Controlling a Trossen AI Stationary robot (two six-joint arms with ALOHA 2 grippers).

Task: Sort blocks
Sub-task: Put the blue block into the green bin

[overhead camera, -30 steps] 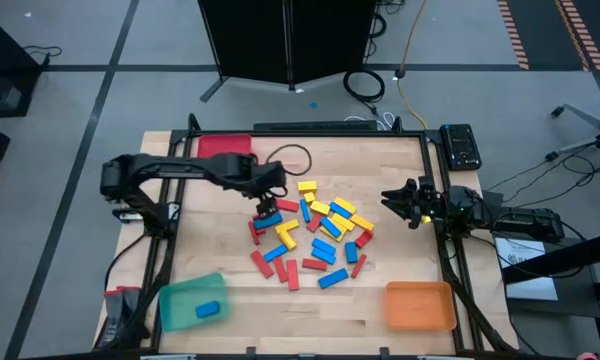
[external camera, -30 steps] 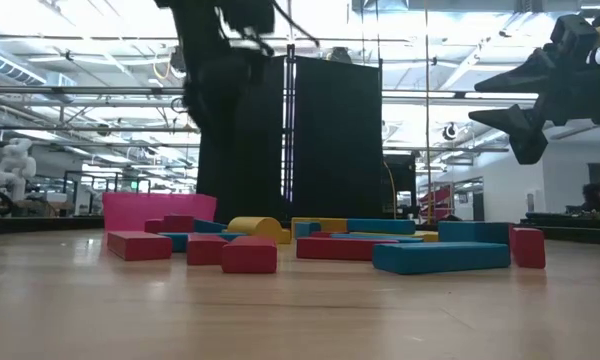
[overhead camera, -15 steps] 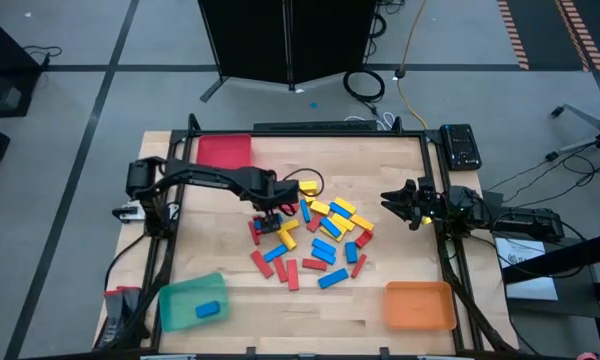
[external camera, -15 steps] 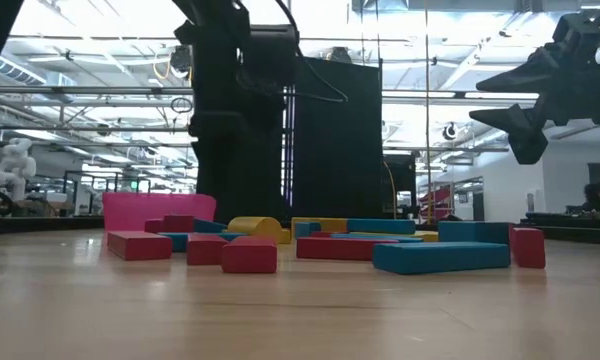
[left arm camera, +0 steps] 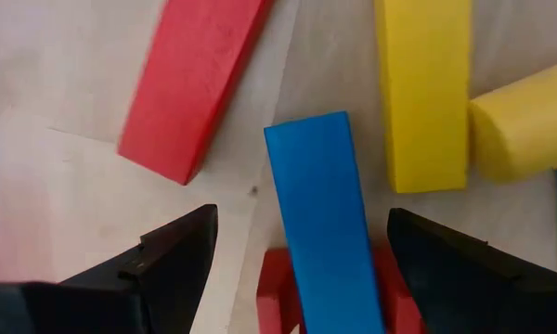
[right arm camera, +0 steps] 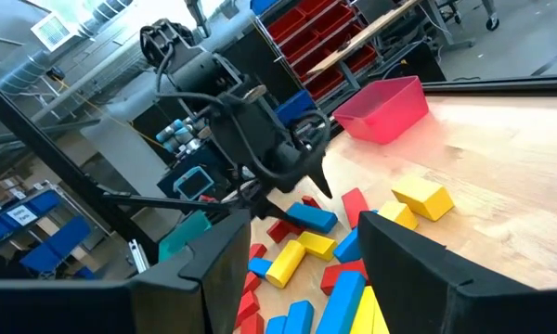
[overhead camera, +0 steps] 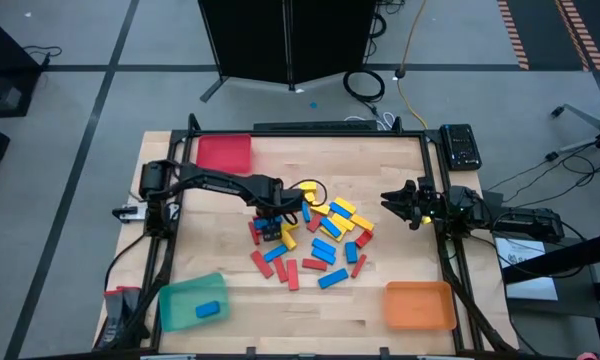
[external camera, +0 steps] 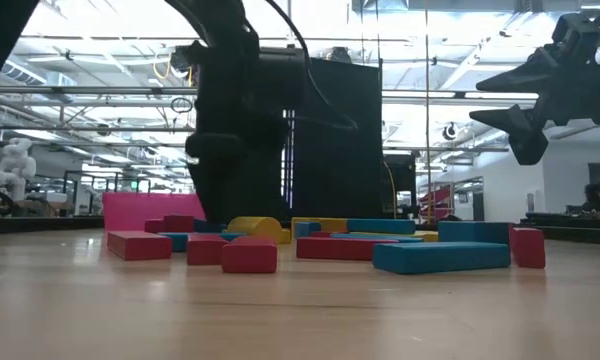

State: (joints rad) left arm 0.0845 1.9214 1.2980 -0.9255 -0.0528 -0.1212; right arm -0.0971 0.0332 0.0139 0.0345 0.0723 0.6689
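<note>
Since a second ago the left arm has swung across and come down over the near-left edge of the block heap, so the left hand (overhead camera: 271,222) now hangs low with its dark fingers (left arm camera: 172,264) spread wide apart on either side of a blue block (left arm camera: 322,218), touching nothing; the block lies flat between them, its near end resting on a red block (left arm camera: 277,295). The right hand (overhead camera: 392,203) has not moved: it waits raised off the surface at the right edge, fingers parted and empty. The blocks (overhead camera: 315,240) themselves lie as before, a loose pile of red, blue and yellow bars near the middle of the surface, smooth, matte and mostly square-edged, some stacked crosswise; in the left wrist view a red bar (left arm camera: 195,83) and a yellow bar (left arm camera: 423,88) lie on the bare wood either side of the blue one. One blue block already sits in the translucent green tray (overhead camera: 180,310) at the near left corner; an orange tray (overhead camera: 420,318) stands at the near right and a red tray (overhead camera: 225,153) at the far left. The surface (overhead camera: 380,170) is pale wood with visible grain, framed by black rails. Beyond it are grey carpet tiles, a black cabinet (overhead camera: 285,40) and coiled cables (overhead camera: 364,84).
</note>
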